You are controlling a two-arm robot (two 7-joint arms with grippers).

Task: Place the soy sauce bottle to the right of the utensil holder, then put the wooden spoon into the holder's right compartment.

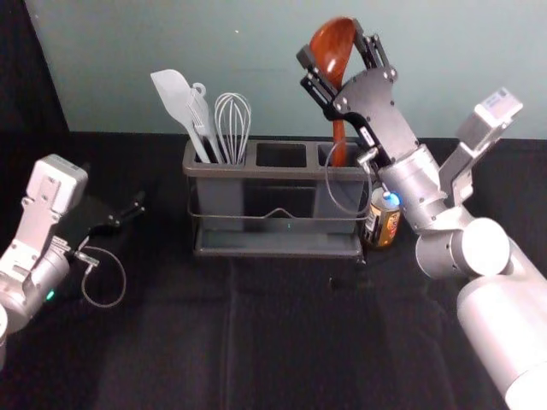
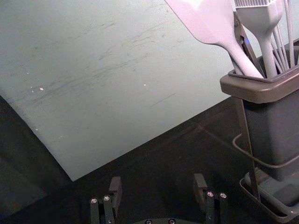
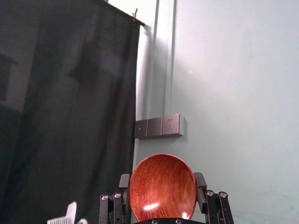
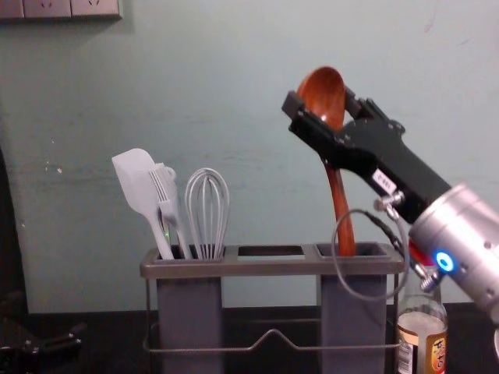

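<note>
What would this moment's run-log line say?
right gripper: gripping wooden spoon | handle: in utensil holder's right compartment | soy sauce bottle: right of holder | left gripper: open, left of holder

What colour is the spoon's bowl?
Bowl: reddish brown, with fine wood grain. Best in right wrist view.

So the wall (image 1: 214,51) here is pale grey-green, kinda scuffed up, with three plates (image 3: 154,127) in a row and vertical strips (image 3: 170,56) above them. Big dark curtain (image 3: 70,116) hanging beside those. Table (image 1: 282,342) is all black cloth, lightly creased.
</note>
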